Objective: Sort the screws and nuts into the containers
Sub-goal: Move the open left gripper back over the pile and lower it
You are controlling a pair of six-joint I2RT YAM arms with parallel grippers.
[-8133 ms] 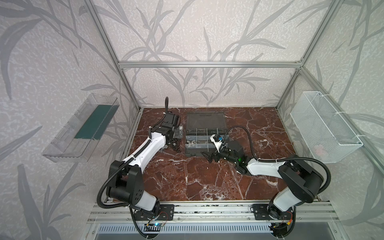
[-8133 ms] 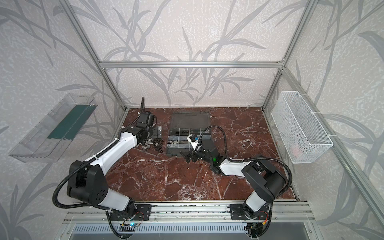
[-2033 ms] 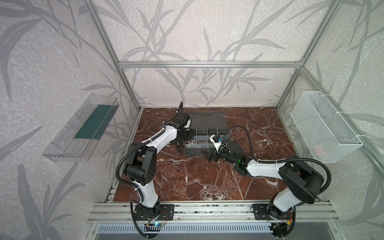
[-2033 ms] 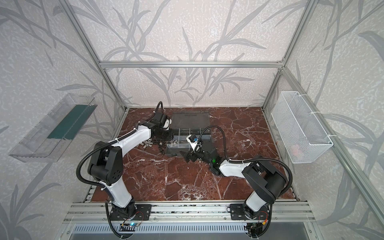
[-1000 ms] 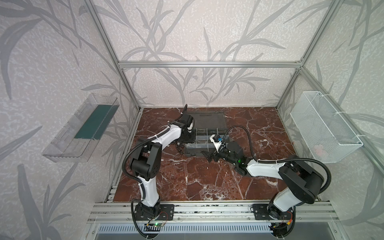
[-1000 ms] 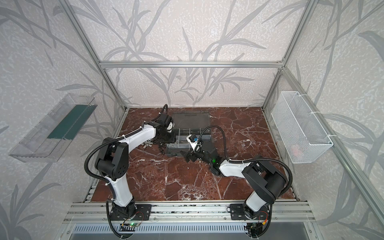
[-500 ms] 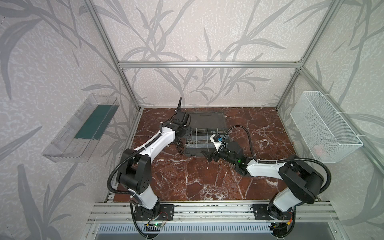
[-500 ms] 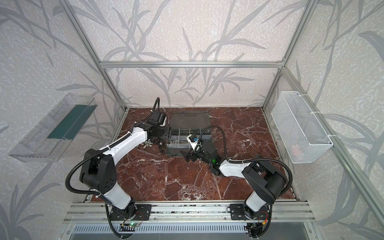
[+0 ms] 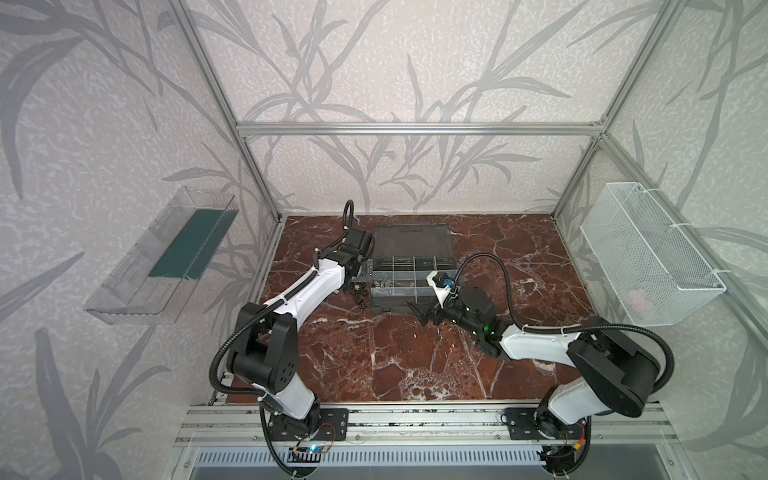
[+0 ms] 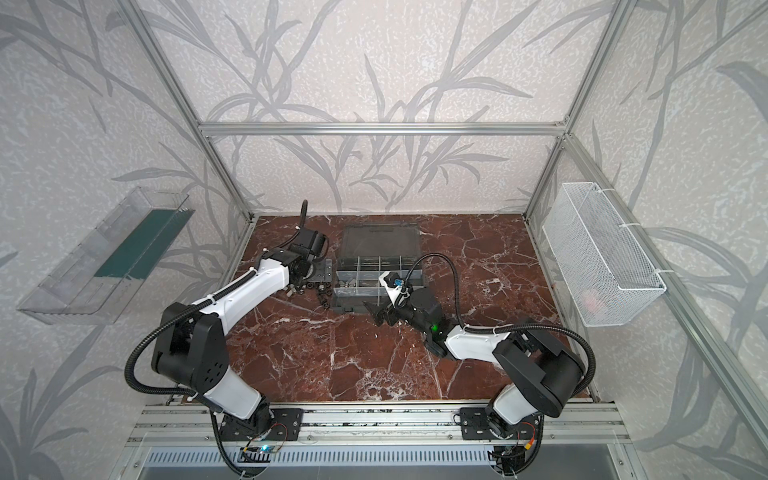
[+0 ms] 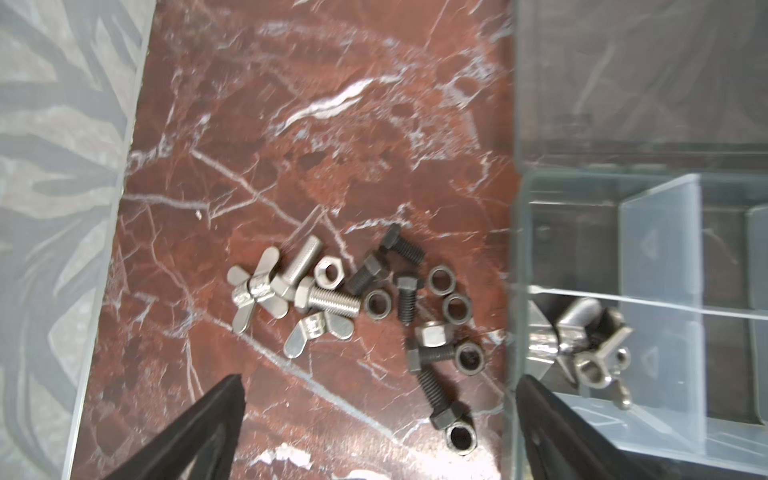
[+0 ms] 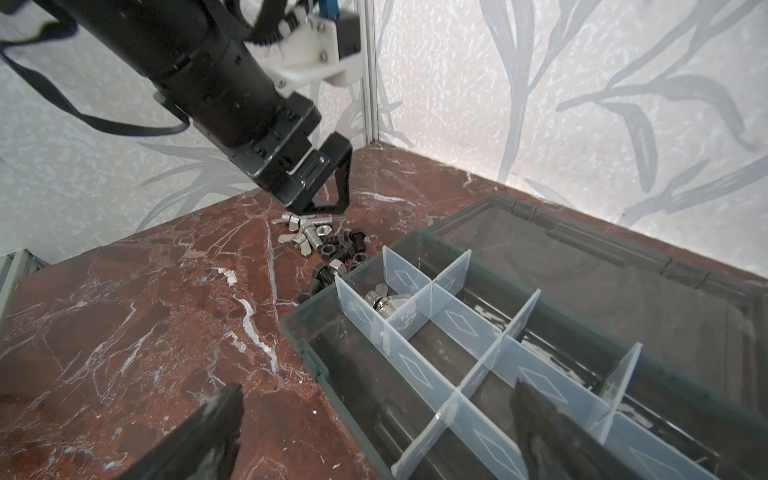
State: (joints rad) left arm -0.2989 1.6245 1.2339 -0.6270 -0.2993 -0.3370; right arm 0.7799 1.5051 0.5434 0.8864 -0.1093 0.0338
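Loose screws [image 11: 405, 249] and nuts [image 11: 377, 304], black and silver, lie in a small pile [image 9: 361, 291] on the marble with a few silver wing nuts [image 11: 257, 291]. The pile sits just left of the dark grey case [image 9: 390, 305], whose containers [image 12: 449, 324] are split by translucent dividers. One container holds silver wing nuts [image 11: 577, 340]. My left gripper [image 11: 380, 386] hangs open over the pile's edge with nothing between its fingers [image 12: 338, 174]. My right gripper [image 12: 376, 388] is open and empty, raised by the middle of the case's front edge.
The case's flat lid [image 9: 411, 241] lies open toward the back wall. A clear tray [image 9: 166, 257] hangs on the left wall and a white mesh basket [image 9: 648, 257] on the right wall. The left side wall [image 11: 54, 208] stands close to the pile.
My left gripper has drawn back from the case's left edge to above the pile, its elbow swinging outward. The right arm has drawn back slightly.
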